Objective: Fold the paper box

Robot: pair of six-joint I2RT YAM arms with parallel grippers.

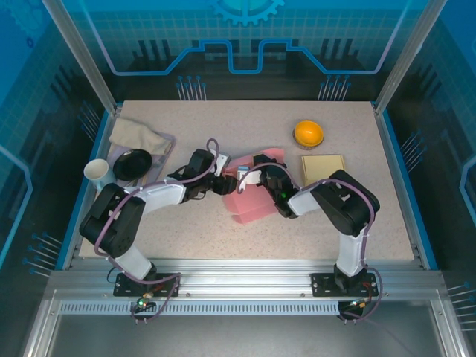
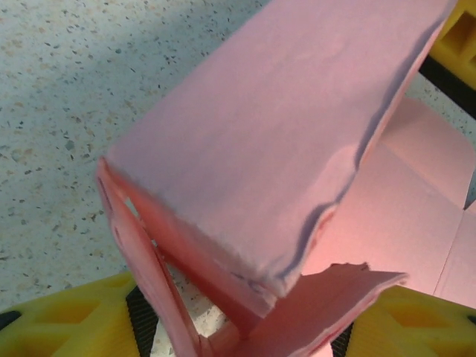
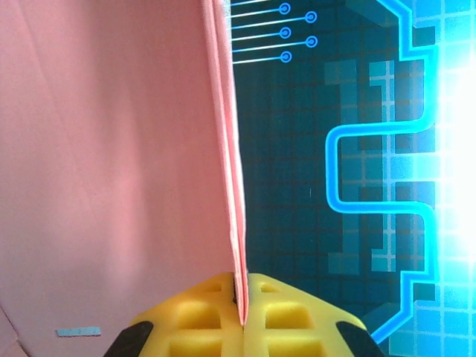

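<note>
Speckled table [image 1: 186,126], blue-lit backdrop. Pink box [image 1: 249,204] at table centre. We see right jaws pinching one upright panel; left jaws spread astride half-raised wall. We judge: walls partly up, flaps loose, tucking remains.

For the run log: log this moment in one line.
left gripper: open, straddling pink paper box | right gripper: shut on its panel

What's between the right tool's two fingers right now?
A thin wall of the pink paper box, seen edge-on, pinched between the yellow fingers of the right tool. The right wrist view shows it.
</note>
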